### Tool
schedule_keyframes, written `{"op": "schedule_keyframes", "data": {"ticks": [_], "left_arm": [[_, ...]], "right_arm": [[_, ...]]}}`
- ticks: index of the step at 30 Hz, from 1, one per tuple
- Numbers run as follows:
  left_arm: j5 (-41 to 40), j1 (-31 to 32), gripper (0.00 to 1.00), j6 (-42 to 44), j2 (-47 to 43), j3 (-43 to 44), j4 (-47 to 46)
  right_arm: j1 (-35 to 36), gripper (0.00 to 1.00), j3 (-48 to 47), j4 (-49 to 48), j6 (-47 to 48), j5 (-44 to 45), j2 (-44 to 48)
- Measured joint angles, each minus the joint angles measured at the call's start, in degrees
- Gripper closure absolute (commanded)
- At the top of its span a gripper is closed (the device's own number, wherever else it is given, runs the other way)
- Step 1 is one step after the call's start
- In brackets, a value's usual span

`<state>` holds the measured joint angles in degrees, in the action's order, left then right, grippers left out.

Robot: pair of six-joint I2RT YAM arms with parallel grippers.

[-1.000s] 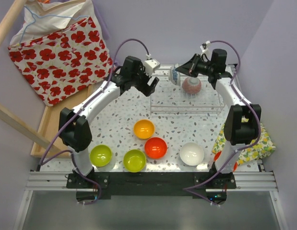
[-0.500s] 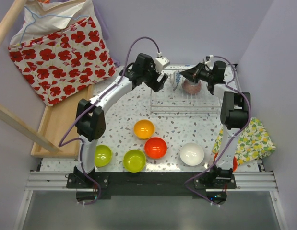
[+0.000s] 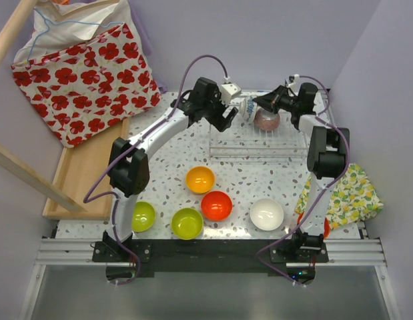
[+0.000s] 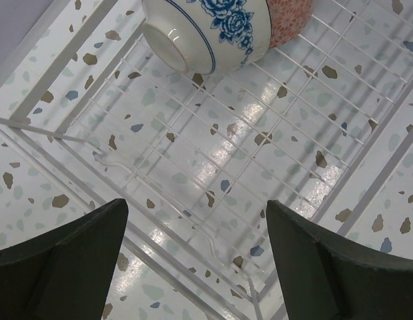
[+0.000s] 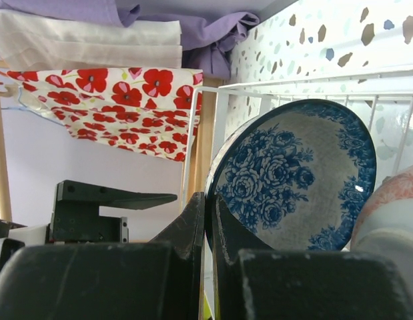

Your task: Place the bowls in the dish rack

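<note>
1. Dish rack (image 3: 259, 150): white wire basket on the speckled desk (image 3: 166, 173), by the far edge toward the far right corner.
2. Blue-patterned bowl (image 3: 247, 107): stands on edge at the rack's far left end, with its flowered inside facing the right wrist camera.
3. Pink-grey patterned bowl (image 3: 266, 119): in the rack, touching the blue-patterned bowl on its right side.
4. Right gripper (image 5: 207, 200): fingers drawn together to a thin slit, with the blue-patterned bowl's rim pinched in it.
5. Left gripper (image 4: 196, 210): fingers spread wide with nothing between them, above the rack's wire floor just left of the two racked bowls.
6. Orange-yellow bowl (image 3: 200, 179): mid-desk, upright, just beside the red-orange bowl (image 3: 217, 205).
7. Lime green bowls (image 3: 187, 223) and (image 3: 142, 216): upright along the near edge, left half.
8. White bowl (image 3: 267, 214): upright near the near edge, right half.
9. Second red-orange bowl (image 3: 325, 227): near right corner, mostly hidden behind the right arm.
10. Wooden tray (image 3: 79, 173): along the left edge.
</note>
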<state>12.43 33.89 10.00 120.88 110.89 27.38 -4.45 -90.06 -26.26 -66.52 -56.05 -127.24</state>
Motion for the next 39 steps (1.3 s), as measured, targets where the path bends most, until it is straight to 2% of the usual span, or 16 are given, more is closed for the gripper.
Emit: {"op": "schedule_keyframes", "data": {"ticks": [7,8,10,11,12,14,15,16,22,32,37,39], "left_arm": [[0.02,-0.02,0.1,0.04,0.0,-0.02,-1.38],[0.07,-0.02,0.12,0.04,0.04,-0.02,-1.9],[0.44,-0.02,0.21,0.04,0.39,0.02,-3.43],[0.63,-0.02,0.28,-0.02,0.79,0.26,-4.09],[0.7,-0.02,0.48,-0.13,1.29,0.66,-4.61],[0.9,0.0,0.7,-0.09,3.23,1.99,-6.21],[0.87,0.0,0.94,-0.11,4.31,2.43,-7.39],[0.87,-0.02,1.0,-0.61,4.94,2.49,-8.04],[0.07,0.0,1.0,-0.61,9.09,3.19,-12.63],[-2.25,0.24,1.0,-1.9,16.92,10.73,-18.93],[-2.75,1.03,1.0,-2.4,20.04,13.86,-21.68],[-2.78,1.6,1.0,-2.82,20.61,14.08,-22.27]], "right_arm": [[-0.17,1.0,-0.04,2.64,2.73,-0.02,0.02],[-0.22,1.0,-0.13,2.82,3.15,-0.04,0.02],[-0.37,0.99,-0.55,3.69,4.2,-0.04,0.02],[-0.46,0.99,-0.72,4.26,4.81,-0.04,0.02],[-0.57,0.99,-0.92,4.96,5.57,-0.02,0.09],[-0.87,0.99,-1.11,6.21,6.86,-0.15,0.24],[-0.98,0.99,-1.14,6.88,7.61,-0.26,0.44],[-1.01,0.99,-1.14,7.52,8.17,-0.35,0.59],[-1.14,1.0,-1.2,11.87,11.76,-0.7,2.01],[-1.27,0.99,-1.29,14.78,14.47,-1.2,2.69],[-1.33,0.94,-2.4,17.92,17.05,-1.95,2.78],[-1.42,0.87,-3.15,19.67,18.47,-1.95,2.8]]}}
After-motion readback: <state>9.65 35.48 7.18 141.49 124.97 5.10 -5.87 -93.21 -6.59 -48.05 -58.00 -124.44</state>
